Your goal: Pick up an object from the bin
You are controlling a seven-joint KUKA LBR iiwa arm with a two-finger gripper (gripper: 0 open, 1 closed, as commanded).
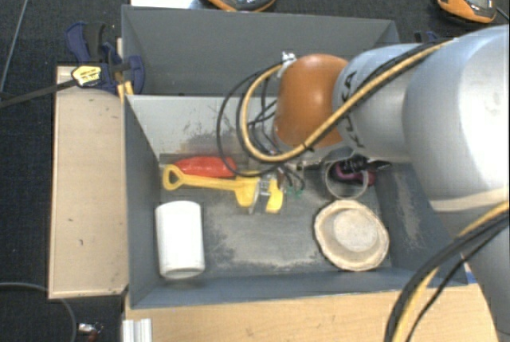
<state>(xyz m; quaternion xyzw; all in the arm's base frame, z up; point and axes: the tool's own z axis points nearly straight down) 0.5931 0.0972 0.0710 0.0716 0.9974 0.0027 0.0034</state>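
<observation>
Gripper down at the right end of the yellow tool, mid-bin. Spread or pinching: cannot tell. Nothing lifted; pick still to do.

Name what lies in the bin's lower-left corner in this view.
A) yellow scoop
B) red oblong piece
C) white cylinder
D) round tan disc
C: the white plastic cylinder lies in that corner, while the round tan disc sits at the lower right.

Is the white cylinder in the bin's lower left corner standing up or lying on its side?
On its side. The white cylinder shows its full long side along the floor of the bin.
</observation>
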